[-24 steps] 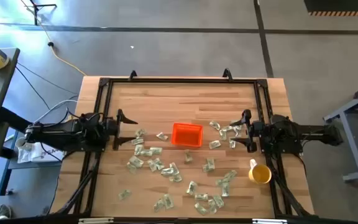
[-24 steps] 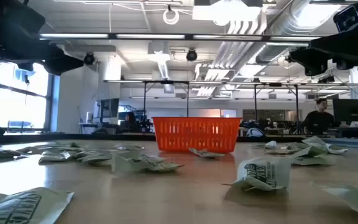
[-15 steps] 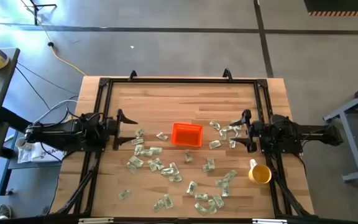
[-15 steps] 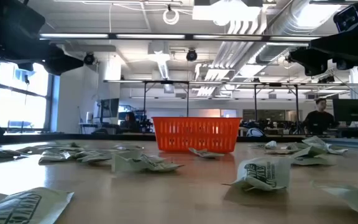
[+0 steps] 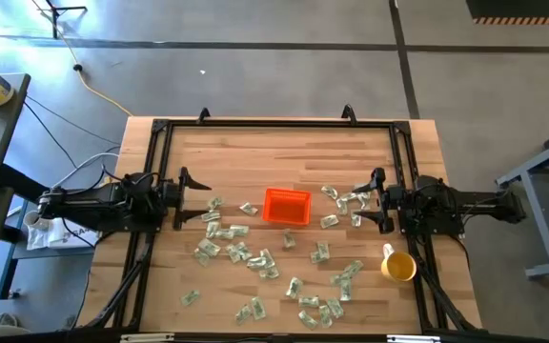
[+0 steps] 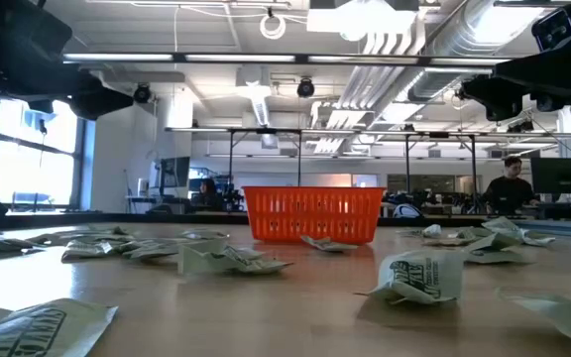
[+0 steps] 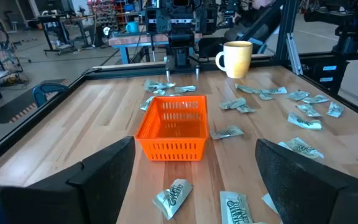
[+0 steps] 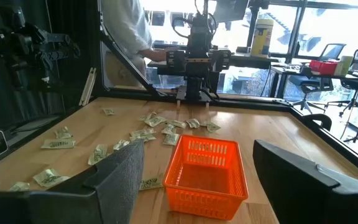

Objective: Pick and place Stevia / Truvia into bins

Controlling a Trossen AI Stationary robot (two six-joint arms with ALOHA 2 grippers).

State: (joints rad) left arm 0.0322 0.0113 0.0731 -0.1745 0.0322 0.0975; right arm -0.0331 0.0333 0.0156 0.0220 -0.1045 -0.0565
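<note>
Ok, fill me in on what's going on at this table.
Nothing is being handled yet. The left claw and right claw hang open at opposite sides of the table, both empty. Stevia sachets lie scattered on the wood around the orange bin, which looks empty. A yellow cup stands near the right arm.

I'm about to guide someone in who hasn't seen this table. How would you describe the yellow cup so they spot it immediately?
Start at the wooden table and go to its edge on the right arm's side. The yellow cup stands there beside the arm's base, on the near side, away from the orange basket in the middle. It is the only upright, round, yellow thing; everything around it is flat pale-green sachets.
</note>
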